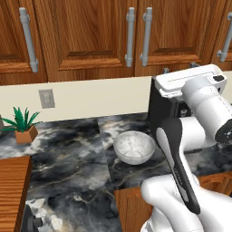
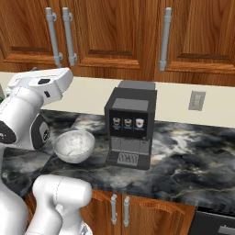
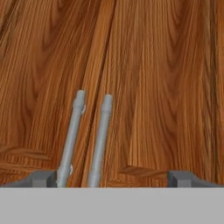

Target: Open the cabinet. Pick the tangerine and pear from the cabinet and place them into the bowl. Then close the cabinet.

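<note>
The cabinet [image 1: 90, 41] [image 2: 105, 32] is shut, its two grey bar handles [image 1: 138, 36] [image 2: 60, 36] paired at the middle seam. My gripper [image 1: 180, 68] is raised in front of the lower part of the doors, below those handles. In the hand view the handles [image 3: 89, 135] stand close ahead on the cabinet [image 3: 153, 65], and my gripper [image 3: 113, 178] is open with nothing between its tips. The pale mottled bowl [image 1: 134, 147] [image 2: 73, 146] sits empty on the counter below the hand. The tangerine and pear are hidden behind the closed doors.
A black coffee machine [image 2: 131, 124] [image 1: 163, 113] stands on the dark marble counter [image 1: 72, 158] right of the bowl. A small potted plant [image 1: 22, 124] is at the far left. Wall outlets [image 1: 46, 98] [image 2: 197, 100] sit on the cream backsplash. Neighbouring doors carry lone handles [image 2: 165, 39].
</note>
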